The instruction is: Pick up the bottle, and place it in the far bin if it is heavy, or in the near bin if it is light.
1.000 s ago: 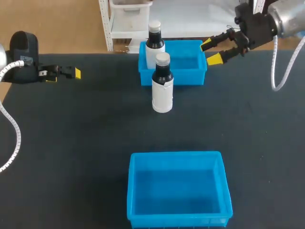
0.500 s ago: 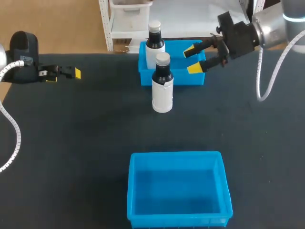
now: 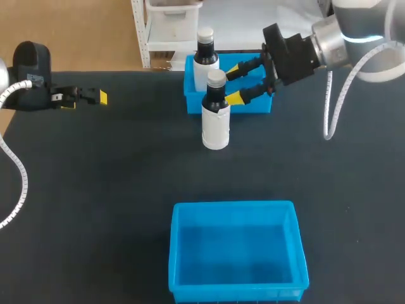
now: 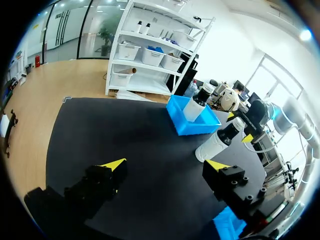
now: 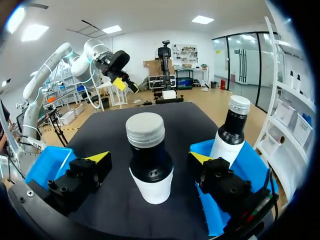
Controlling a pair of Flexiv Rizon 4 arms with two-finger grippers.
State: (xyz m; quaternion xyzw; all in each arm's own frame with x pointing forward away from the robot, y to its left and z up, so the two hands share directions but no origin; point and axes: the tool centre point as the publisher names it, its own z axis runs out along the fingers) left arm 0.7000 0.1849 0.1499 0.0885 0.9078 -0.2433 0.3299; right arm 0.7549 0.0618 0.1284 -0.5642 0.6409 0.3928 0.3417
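— So, overhead: the bottle [image 3: 215,120] stands at the far bin's [image 3: 259,102] six o'clock, with the right gripper [image 3: 235,82] at its two o'clock, jaws spread.

— Left wrist: the left gripper [image 4: 165,165] gapes wide. Right wrist: the bottle sits between the spread fingers, untouched.

Right jaws spread, just beside bottle [image 3: 216,120] neck; second bottle [image 3: 205,57] in far bin [image 3: 259,104].
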